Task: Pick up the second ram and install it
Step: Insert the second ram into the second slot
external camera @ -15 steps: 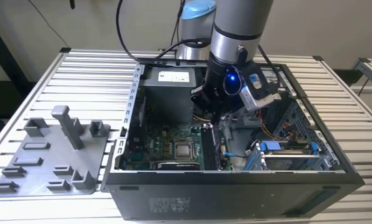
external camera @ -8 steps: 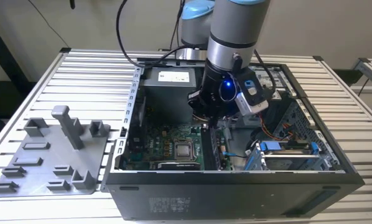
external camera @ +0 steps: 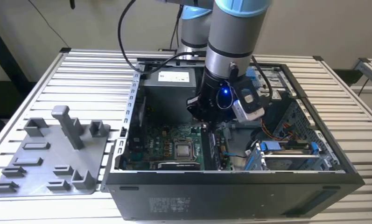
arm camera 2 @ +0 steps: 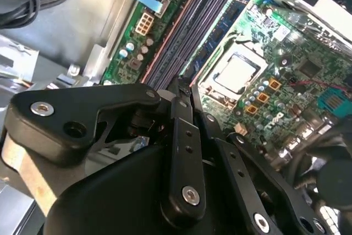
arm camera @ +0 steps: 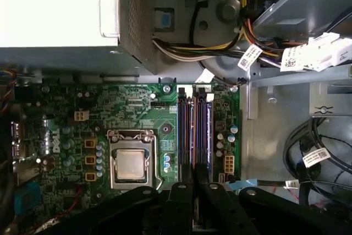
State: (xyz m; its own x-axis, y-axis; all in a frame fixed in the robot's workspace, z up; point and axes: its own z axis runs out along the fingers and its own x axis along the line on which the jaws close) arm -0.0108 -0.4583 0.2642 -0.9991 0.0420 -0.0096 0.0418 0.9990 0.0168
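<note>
Slatted metal surface point(external camera: 80, 74) carries an open case point(external camera: 235, 186) with a grey fixture point(external camera: 55, 154) beside it. Inside the case, the end effector point(arm camera: 190, 177) sits over the motherboard's point(arm camera: 132, 108) memory slots point(arm camera: 193, 130), beside the CPU point(arm camera: 131, 164). Its fingers point(arm camera: 201, 171) are pressed nearly together; whether they pinch the ram, I cannot tell.

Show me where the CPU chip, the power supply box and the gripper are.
CPU chip point(arm camera: 131, 164), first wrist view, middle of its silver lid.
Power supply box point(arm camera: 55, 9), first wrist view, pale top face.
Gripper point(arm camera 2: 181, 89), second wrist view, at its fingertips.

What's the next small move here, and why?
Probably a small straight descent: the black end effector hangs over the long dark memory slots beside the square silver processor chip on the green motherboard. Whether it holds anything, I can't tell.
</note>
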